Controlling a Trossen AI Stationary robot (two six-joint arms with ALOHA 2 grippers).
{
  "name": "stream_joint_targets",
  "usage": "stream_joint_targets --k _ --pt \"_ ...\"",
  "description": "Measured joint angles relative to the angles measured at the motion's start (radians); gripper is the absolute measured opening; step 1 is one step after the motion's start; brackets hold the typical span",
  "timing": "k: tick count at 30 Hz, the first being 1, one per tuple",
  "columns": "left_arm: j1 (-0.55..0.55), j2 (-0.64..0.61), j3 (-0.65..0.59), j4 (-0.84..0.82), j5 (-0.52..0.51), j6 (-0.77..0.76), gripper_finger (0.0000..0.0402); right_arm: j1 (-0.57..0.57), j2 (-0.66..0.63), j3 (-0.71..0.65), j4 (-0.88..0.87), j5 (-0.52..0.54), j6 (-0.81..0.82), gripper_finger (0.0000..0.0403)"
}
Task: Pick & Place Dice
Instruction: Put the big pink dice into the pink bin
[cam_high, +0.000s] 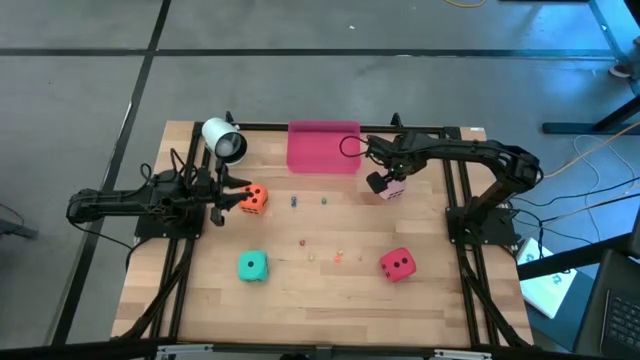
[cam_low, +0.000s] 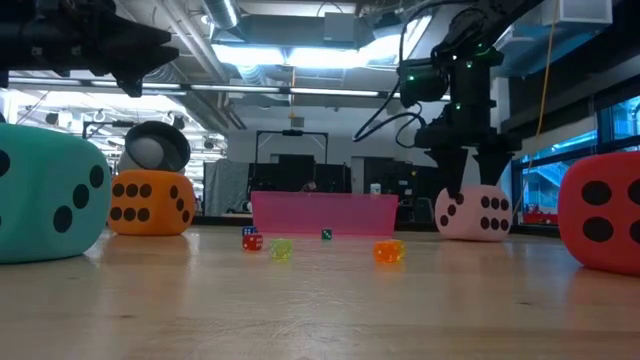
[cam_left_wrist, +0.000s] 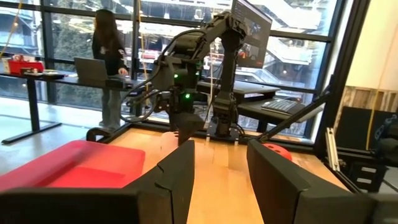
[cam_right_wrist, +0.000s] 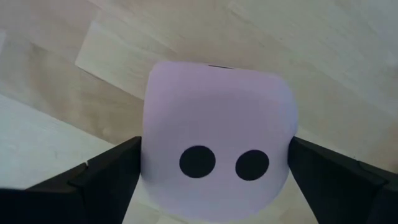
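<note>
The right gripper (cam_high: 385, 184) is straddling the pink die (cam_high: 392, 189) beside the tray (cam_high: 323, 147), jaws spread to grasp; the left gripper (cam_high: 226, 195), jaws part-spread and empty, is waiting farther off.

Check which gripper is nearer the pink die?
Right. The right gripper is directly above the pink die, fingers open on either side of it. The left gripper is across the table, beside the orange die.

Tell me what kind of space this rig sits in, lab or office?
Most likely a robotics lab in an open office or industrial building. The wooden table stands on bare concrete; the low view shows exposed ceiling ducts and strip lights; the left wrist view shows a person at a standing desk by large windows.
</note>
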Motion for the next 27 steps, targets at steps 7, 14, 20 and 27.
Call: stream_joint_targets --k 7,14,20,27 --pt "0.000 0.000 0.000 0.000 0.012 0.001 0.0143 0.000 0.003 -0.003 0.005 -0.015 0.011 0.0386" --pt "0.000 0.000 0.000 -0.001 0.012 0.002 0.0143 0.000 0.005 -0.006 0.010 -0.022 0.011 0.0386" --pt "0.000 0.000 0.000 -0.001 0.012 0.002 0.0143 0.000 0.005 -0.006 0.010 -0.023 0.011 0.0362" --pt "0.000 0.000 0.000 -0.001 0.012 0.001 0.0143 0.000 0.005 -0.006 0.008 -0.024 0.011 0.0331"
